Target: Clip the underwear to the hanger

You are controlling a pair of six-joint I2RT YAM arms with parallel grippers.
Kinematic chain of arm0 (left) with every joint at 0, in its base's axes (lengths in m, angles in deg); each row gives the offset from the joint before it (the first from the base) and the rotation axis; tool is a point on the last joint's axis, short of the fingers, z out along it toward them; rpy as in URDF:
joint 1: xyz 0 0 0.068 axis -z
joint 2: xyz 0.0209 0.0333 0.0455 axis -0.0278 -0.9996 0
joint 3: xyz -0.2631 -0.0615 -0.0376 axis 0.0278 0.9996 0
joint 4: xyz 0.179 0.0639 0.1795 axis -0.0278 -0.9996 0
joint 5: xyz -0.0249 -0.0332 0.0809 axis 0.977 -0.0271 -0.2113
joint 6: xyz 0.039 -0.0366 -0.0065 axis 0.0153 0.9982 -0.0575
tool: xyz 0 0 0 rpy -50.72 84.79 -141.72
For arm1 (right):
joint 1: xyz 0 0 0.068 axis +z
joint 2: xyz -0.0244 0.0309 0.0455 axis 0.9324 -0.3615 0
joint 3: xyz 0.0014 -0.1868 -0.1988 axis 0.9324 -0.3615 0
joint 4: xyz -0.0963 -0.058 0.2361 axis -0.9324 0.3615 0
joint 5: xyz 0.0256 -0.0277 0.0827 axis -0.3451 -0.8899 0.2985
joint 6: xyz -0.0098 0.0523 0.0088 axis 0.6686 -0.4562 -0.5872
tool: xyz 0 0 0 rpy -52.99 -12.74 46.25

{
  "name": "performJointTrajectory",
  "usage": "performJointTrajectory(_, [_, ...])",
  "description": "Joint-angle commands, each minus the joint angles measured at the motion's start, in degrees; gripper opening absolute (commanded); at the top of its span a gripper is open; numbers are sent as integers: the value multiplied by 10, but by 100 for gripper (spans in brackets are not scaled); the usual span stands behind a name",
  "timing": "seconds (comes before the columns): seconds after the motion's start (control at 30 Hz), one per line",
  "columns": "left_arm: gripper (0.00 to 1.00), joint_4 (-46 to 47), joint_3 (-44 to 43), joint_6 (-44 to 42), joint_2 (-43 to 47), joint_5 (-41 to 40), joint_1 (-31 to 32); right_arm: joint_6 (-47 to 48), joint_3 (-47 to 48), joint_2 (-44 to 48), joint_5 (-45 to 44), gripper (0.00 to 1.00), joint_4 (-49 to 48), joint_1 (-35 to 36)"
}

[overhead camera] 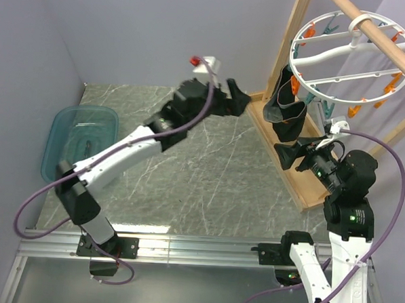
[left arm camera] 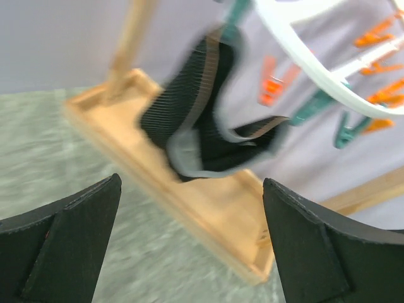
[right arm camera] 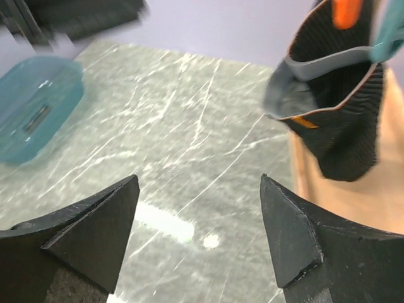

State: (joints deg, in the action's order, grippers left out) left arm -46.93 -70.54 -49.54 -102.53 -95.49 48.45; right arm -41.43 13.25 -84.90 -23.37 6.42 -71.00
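Open right pincer (right arm camera: 199, 181) near underwear (right arm camera: 344, 120), apparently on hanger (left arm camera: 315, 60) clips.

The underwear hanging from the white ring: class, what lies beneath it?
The wooden rack's base lies beneath the underwear. The fabric covers part of that base, so anything there can't be seen.

Soft, fairly bright, even light fills the overhead view, which is sharp except for the motion-blurred left arm. Shadows are faint, and a pale sheen lies along the near edge of the marble table (overhead camera: 207, 186). The left wrist view is heavily motion-blurred: the underwear (left arm camera: 189, 120) and hanger (left arm camera: 315, 63) smear, while the fingers (left arm camera: 69, 246) of the left gripper (left arm camera: 191, 183) look crisp. The right wrist view is mildly soft, with white glare on the near table and a blurred blue tub (right arm camera: 31, 107) at left.
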Motion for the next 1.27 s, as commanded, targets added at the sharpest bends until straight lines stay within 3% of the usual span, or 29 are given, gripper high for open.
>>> performJointTrajectory(0.0, [99,-121,22,4,47,73,-43,13,28,-25,55,84,33,-7])
performJointTrajectory(0.13, [99,-220,27,-19,77,156,-147,18,46,-67,123,87,55,-11])
performJointTrajectory(0.3, [99,-246,105,-105,137,249,-262,57,54,-140,198,96,102,-9])
performJointTrajectory(0.43, [99,-344,120,-154,124,231,-359,101,43,-178,178,98,121,40])
performJointTrajectory(0.53, [98,-373,169,-194,129,281,-424,122,18,-182,146,99,104,80])
performJointTrajectory(0.67, [99,-334,291,-229,194,253,-440,158,-31,-183,90,100,87,130])
performJointTrajectory(0.9, [99,-288,381,-251,292,218,-439,159,-153,-132,18,100,24,160])
performJointTrajectory(1.23, [99,-293,383,-264,321,201,-440,159,-152,-91,-18,100,34,156])
